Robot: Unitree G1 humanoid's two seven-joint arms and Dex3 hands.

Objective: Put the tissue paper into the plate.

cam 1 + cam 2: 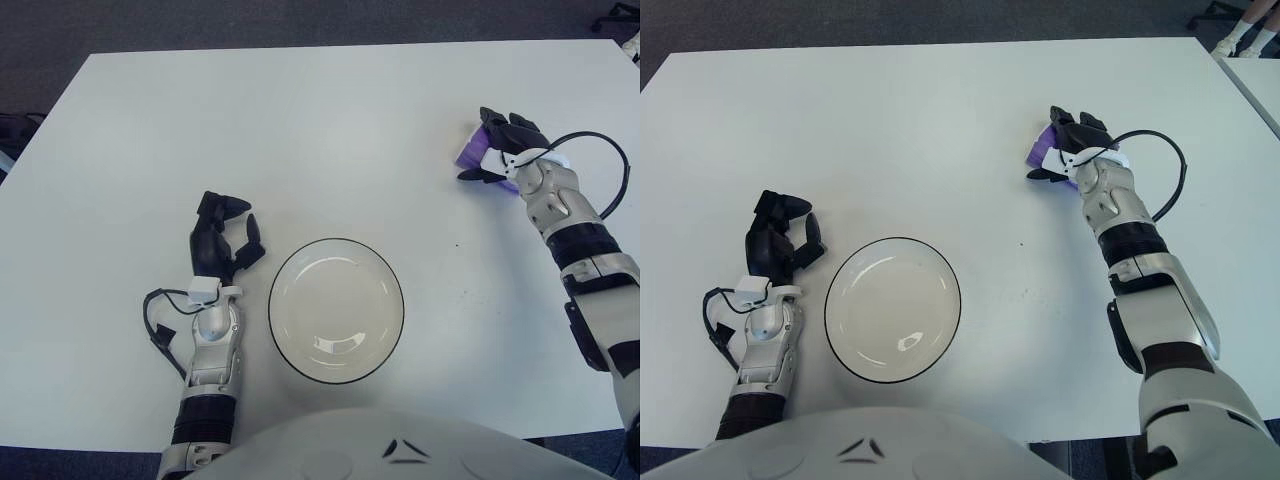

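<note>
A purple pack of tissue paper (469, 153) lies on the white table at the right, mostly covered by my right hand (503, 146). The hand's dark fingers curl over the top of the pack and the thumb is still stretched out beside its near left edge, so the hand is around it but not yet shut on it. Whether the pack is off the table I cannot tell. A white plate with a dark rim (336, 241) stands empty near the front middle, well to the left of the pack. My left hand (222, 240) shows just left of the plate, fingers loosely curled and holding nothing.
The white table (300, 130) spans the whole view, with dark carpet beyond its far edge. A black cable (600, 150) loops off my right wrist. My own torso shows at the bottom edge.
</note>
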